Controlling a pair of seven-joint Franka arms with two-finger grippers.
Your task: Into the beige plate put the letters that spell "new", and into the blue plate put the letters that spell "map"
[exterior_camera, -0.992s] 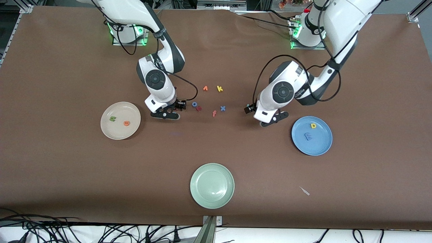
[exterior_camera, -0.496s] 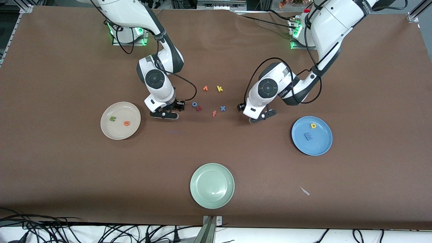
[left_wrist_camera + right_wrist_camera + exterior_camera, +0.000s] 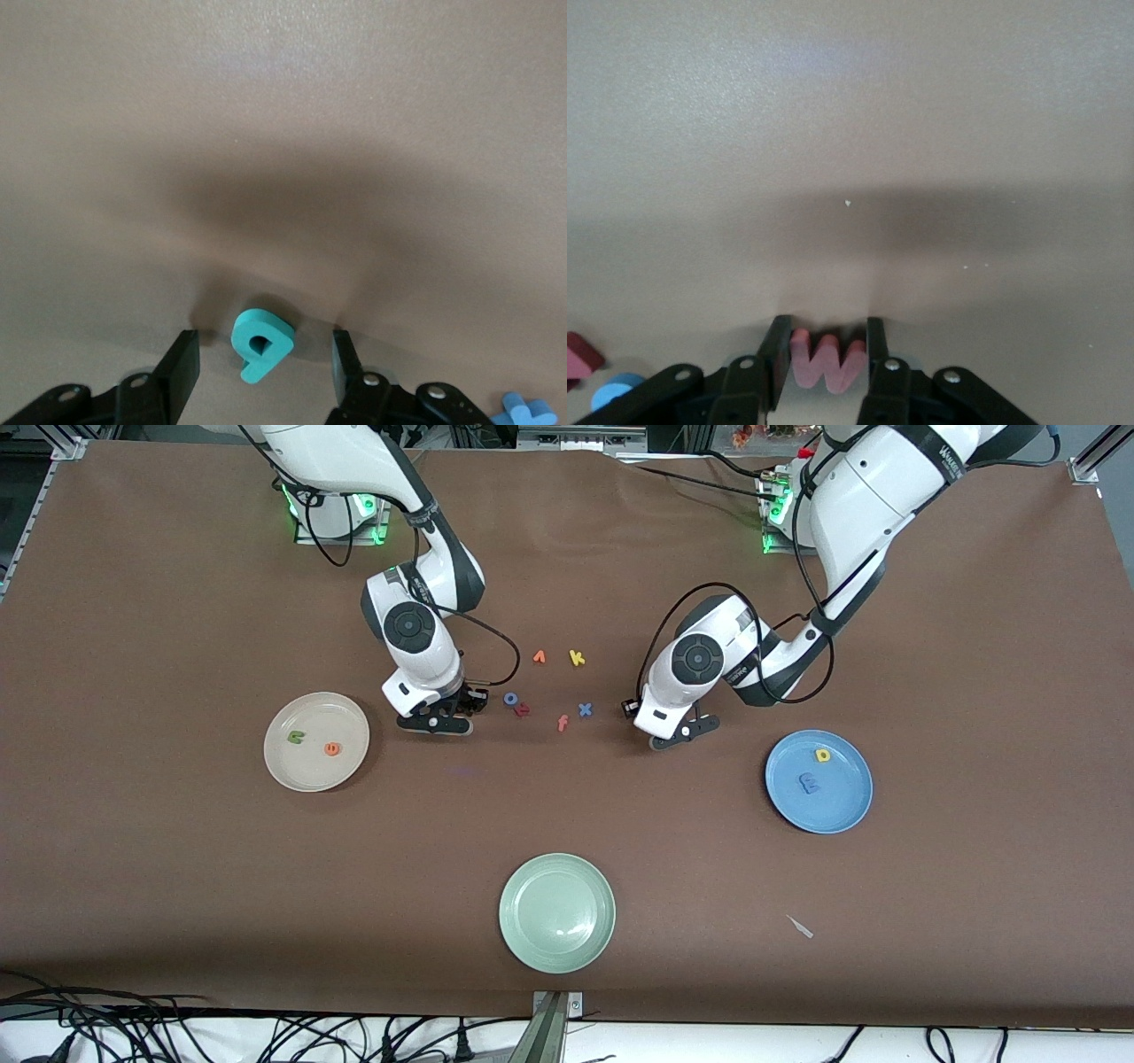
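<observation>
My right gripper point(image 3: 827, 341) is down at the table and shut on the red-pink w point(image 3: 827, 361), both fingers pressed against its sides; it stands beside the beige plate point(image 3: 314, 713), which holds the green n point(image 3: 296, 737) and the orange e point(image 3: 332, 748). My left gripper point(image 3: 265, 354) is low over the table and open, with the teal p point(image 3: 261, 341) lying flat between its fingers and a gap on each side. In the front view both hands, right gripper point(image 3: 436, 720) and left gripper point(image 3: 663, 731), hide their letters. The blue plate point(image 3: 824, 812) holds the yellow a point(image 3: 823, 755) and the periwinkle m point(image 3: 809, 782).
Between the two hands lie an orange v point(image 3: 539, 657), a yellow k point(image 3: 577, 658), a blue o point(image 3: 511, 699), a dark red letter point(image 3: 522, 710), an orange f point(image 3: 562, 723) and a blue x point(image 3: 585, 709). A pale green plate point(image 3: 556, 877) sits nearer the front camera, with a small white scrap point(image 3: 800, 926) off toward the left arm's end.
The left arm has swung toward the loose letters and lowered its narrowing jaws round the teal p. The right gripper has closed on the w and barely shifted.
</observation>
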